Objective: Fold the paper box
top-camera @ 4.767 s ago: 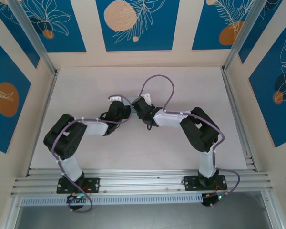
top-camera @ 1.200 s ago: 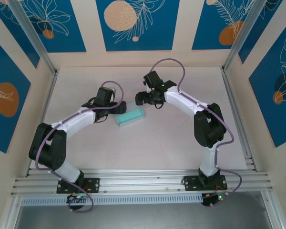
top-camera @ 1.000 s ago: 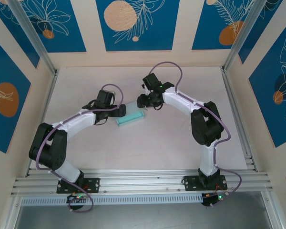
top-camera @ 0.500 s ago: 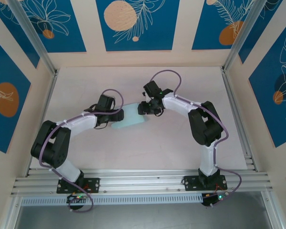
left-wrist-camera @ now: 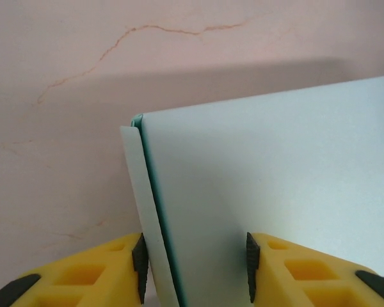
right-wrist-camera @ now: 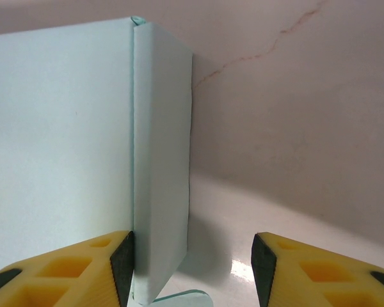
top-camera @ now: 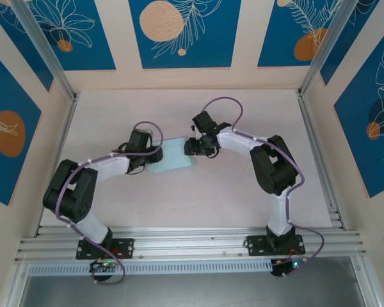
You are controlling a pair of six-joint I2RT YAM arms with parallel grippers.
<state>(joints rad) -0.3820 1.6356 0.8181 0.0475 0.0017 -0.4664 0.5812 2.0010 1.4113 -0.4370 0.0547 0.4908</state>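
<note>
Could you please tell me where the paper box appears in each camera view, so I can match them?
Top external: the paper box sits near the picture's centre, on the table.
Left wrist: the paper box runs from centre to the right edge.
Right wrist: the paper box covers the left half.
Shared landmark: the pale pink table under it.

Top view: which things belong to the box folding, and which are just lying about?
Job: paper box; left arm and right arm, reaching the box's opposite ends.
Just there: table, frame rails, patterned wall panels.
</note>
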